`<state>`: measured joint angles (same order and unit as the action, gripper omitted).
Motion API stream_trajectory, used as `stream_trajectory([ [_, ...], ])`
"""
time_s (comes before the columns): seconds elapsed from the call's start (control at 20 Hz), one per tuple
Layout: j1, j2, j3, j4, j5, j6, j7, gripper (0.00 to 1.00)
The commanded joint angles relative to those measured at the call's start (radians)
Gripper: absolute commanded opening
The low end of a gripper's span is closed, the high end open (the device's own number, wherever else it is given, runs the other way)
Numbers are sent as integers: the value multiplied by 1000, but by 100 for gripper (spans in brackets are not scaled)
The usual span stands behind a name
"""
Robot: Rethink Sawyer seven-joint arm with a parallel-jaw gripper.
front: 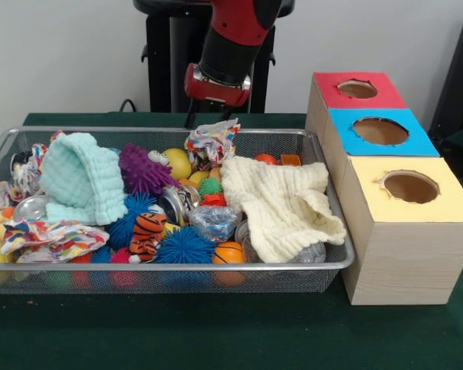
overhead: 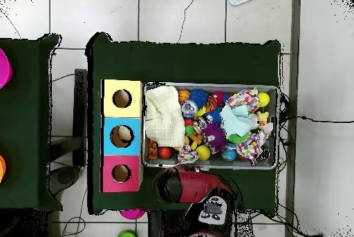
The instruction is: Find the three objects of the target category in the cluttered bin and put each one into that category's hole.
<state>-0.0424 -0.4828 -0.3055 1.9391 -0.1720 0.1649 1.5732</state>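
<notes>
Front rim of the wire bin [front: 177,266] closest, with an orange ball [front: 229,253] and a blue spiky ball [front: 184,245] pressed up just behind. Pretty packed otherwise: cream knit cloth [front: 282,204] draped over the right side, mint cloth [front: 77,181] on the left, purple spiky toy [front: 141,169] between them.

Can't work out the target category from this alone, but guessing crumpled printed paper. One paper wad [front: 212,141] perched at the back rim, directly under the gripper [front: 213,108]. Another flattened wad [front: 50,237] lying near the front left corner.

As for the gripper, it's spread, but can't tell whether it has hold of anything, with its very tips hidden behind that wad.

Handling-wise: probably feather-light, crushable, a bit springy, nothing to break. Best to pinch across the thick middle rather than a loose corner, to avoid tearing or unfolding.

Three-hole box [front: 401,254] just beside the bin on the right, with red hole [front: 357,89], blue hole [front: 380,131] and yellow hole [front: 410,186]. No clue yet which for paper.
</notes>
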Motion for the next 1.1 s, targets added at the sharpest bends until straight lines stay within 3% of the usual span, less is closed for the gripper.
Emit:
stream_trajectory([
  [0.05,-43,14,52,-87,-1,-138,167,100],
  [0.65,-93,-58,137,-77,-67,-148,104,100],
  [1.1,-128,-84,191,-57,-81,-181,141,100],
])
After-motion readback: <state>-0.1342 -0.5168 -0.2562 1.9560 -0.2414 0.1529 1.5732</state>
